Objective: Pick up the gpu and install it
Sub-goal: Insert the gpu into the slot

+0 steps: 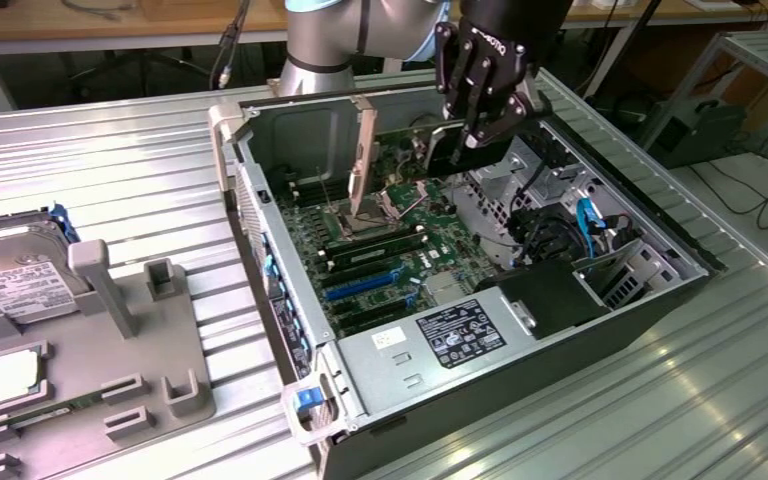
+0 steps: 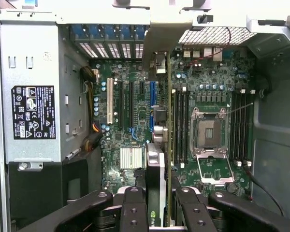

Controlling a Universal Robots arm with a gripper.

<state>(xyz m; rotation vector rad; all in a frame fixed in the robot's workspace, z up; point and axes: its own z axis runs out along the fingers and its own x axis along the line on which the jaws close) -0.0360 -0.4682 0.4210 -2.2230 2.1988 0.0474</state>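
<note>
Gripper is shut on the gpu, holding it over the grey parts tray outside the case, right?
No. The gripper is shut on the gpu, but holds it over the motherboard inside the open case, not over the grey tray; the wrist view shows this.

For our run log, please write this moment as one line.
gripper: shut on gpu | gpu: edge-on over motherboard | case: open

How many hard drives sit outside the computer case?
1: a silver, white-labelled hard drive at the exterior view's left edge. Others could be hidden.
</note>
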